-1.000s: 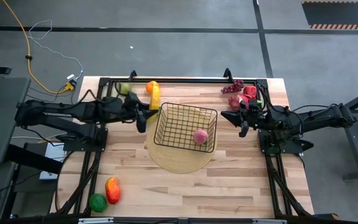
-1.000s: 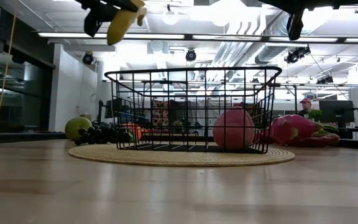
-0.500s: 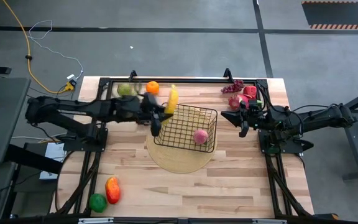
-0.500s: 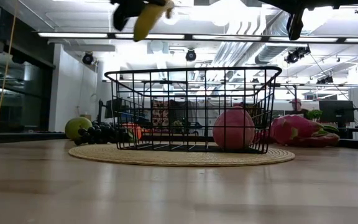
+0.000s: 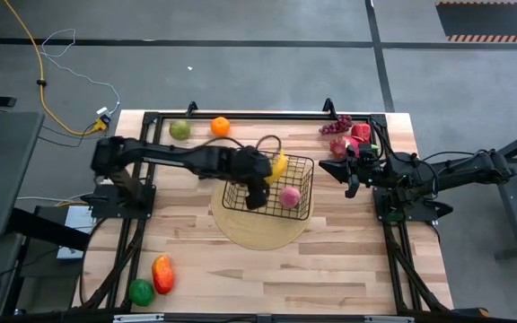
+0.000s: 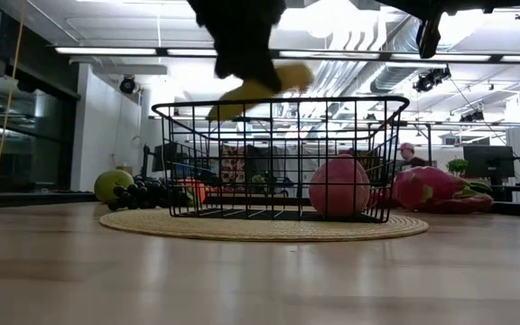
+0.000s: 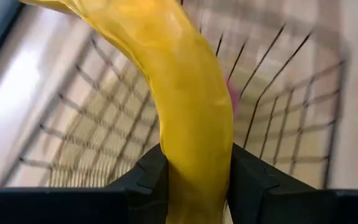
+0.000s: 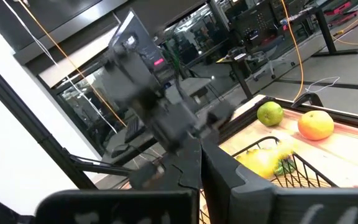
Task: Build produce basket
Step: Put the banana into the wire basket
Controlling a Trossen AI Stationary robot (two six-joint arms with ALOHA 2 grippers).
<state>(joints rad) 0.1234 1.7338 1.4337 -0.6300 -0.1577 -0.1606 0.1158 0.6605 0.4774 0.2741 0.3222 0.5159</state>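
Note:
The black wire basket [image 5: 267, 187] [image 6: 278, 158] stands on a round woven mat, with a pink peach [image 5: 289, 196] [image 6: 338, 185] lying on its floor. My left gripper [image 5: 260, 175] [image 7: 194, 171] is over the basket's inside, shut on a yellow banana [image 5: 278, 165] [image 7: 179, 74] [image 6: 255, 88] that hangs at rim height. My right gripper [image 5: 341, 172] [image 8: 201, 163] waits shut in the air right of the basket, beside the dragon fruit [image 5: 355, 139]. A green pear [image 5: 179, 129], an orange [image 5: 220, 126] and grapes [image 5: 335, 126] lie along the far edge. My left gripper pinches the banana between its two fingers [image 7: 151, 180] near one end [image 7: 194, 155]. The rest of the fruit reaches out ahead of the fingers. The banana is lifted clear and tilted, above the basket's floor, with nothing under it but the wire.
A red-orange mango [image 5: 162, 274] and a green ball [image 5: 141, 292] lie at the near left corner. The woven mat [image 5: 258, 229] shows past the basket's near side. Bare wood spreads across the table's near half. A person [image 6: 409, 155] is in the room behind.
My left arm has swung from left of the basket toward the table's right, carrying the banana over the left rim. It has turned and come down, so the banana has dropped from well above the rim to rim height over the basket's inside.

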